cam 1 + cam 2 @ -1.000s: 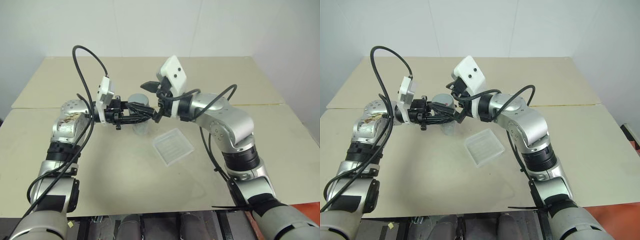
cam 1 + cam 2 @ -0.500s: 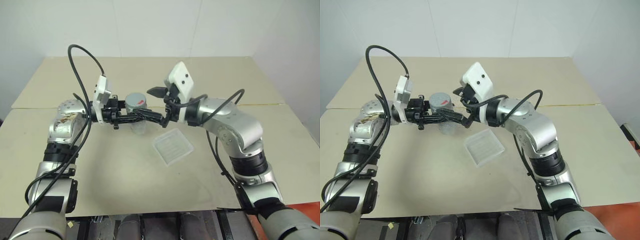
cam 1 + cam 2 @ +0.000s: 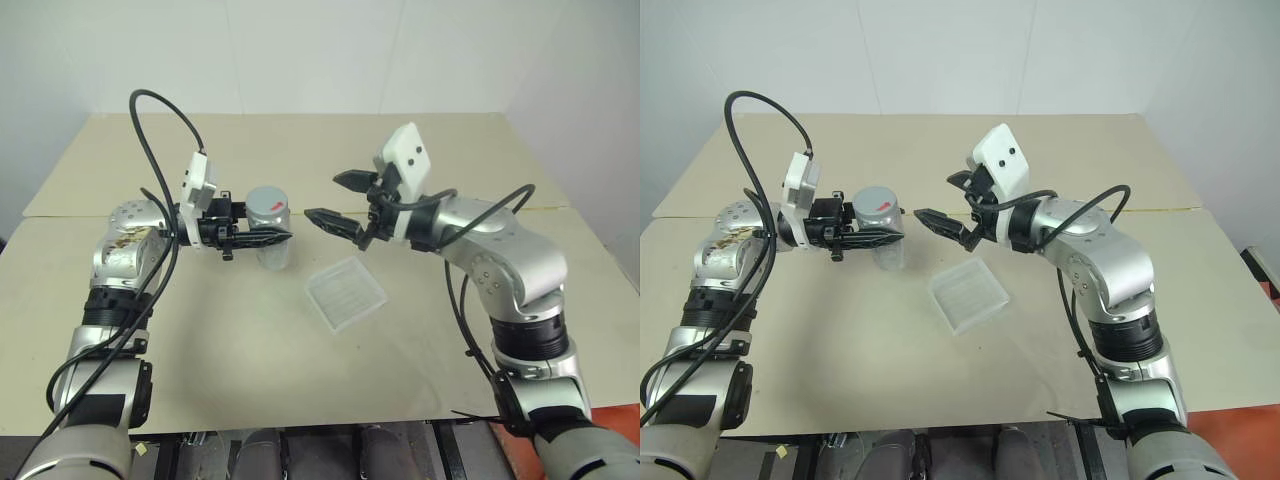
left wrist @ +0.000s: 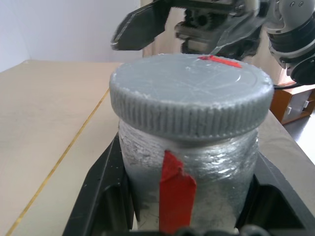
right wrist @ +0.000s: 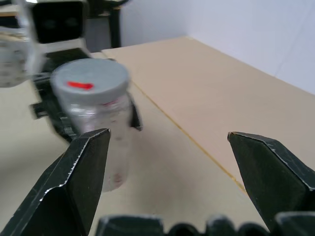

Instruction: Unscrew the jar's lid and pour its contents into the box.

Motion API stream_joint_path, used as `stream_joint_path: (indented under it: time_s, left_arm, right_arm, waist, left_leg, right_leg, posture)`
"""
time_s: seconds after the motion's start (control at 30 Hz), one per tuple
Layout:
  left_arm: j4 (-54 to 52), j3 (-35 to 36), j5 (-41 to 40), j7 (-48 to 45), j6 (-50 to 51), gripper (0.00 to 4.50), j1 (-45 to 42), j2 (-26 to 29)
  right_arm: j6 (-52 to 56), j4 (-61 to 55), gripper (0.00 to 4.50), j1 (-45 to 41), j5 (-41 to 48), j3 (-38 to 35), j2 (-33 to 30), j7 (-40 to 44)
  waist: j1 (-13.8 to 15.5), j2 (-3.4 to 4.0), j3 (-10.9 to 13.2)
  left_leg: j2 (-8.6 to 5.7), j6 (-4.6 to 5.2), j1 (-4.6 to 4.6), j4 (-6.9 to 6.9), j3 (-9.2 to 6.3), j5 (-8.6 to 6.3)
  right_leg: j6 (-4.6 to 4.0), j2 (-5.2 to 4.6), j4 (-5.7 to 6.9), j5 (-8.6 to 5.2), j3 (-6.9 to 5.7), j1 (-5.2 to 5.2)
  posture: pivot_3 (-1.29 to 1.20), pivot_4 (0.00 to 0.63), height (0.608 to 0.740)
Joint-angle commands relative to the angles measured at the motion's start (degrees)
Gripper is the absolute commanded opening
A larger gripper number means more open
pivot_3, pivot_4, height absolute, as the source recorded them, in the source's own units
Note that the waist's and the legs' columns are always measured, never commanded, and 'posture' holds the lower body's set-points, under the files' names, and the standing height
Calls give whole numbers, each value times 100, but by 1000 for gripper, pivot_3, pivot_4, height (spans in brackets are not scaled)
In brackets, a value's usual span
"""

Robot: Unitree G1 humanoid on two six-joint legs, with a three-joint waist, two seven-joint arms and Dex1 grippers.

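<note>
The jar (image 3: 273,243) hangs upright above the table, and my left gripper (image 3: 283,238) is shut on its body from the left. The grey lid (image 4: 191,101), with a red mark on top, sits on the jar. The contents are hidden inside the jar. My right gripper (image 3: 322,196) stands open to the right of the jar and level with the lid (image 5: 89,81), with a clear gap and nothing between its fingers. The clear box (image 3: 346,292) lies flat on the table, below the right gripper and to the right of the jar.
The beige table (image 3: 230,340) has a seam running across it behind the arms, and a white wall behind. A black cable (image 3: 150,130) loops up over my left arm. Bare tabletop lies around the box.
My right gripper has drawn back to the right, away from the lid, and has stayed open. The left gripper still holds the jar in the same place.
</note>
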Motion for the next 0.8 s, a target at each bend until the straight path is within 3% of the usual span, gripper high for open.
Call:
stream_joint_path:
  time_s: [0.03,0.47,0.8]
  left_arm:
    - [70,27,64,-47,-159,2022,-215,-63]
    - [272,-22,238,-115,-304,2022,-419,-280]
    - [219,23,218,-100,-281,2022,-371,-227]
  right_arm:
    - [-67,-402,4463,-141,378,-114,184,97]
    - [-656,868,4463,-1009,-923,705,1162,-774]
    - [-533,1056,4463,-988,-1098,610,1227,-789]
  waist:
    - [-2,0,0]
    - [-13,0,0]
    - [-16,0,0]
  left_leg:
    - [0,0,0,0,0,0]
    - [-2,-11,-2,1,3,7]
    - [-1,-13,-1,1,1,8]
  right_leg:
    - [0,0,0,0,0,0]
    - [0,-1,0,0,-1,-2]
    - [0,-1,2,0,-2,-1]
  posture:
    - [0,150,740]
    - [0,150,740]
    - [0,150,740]
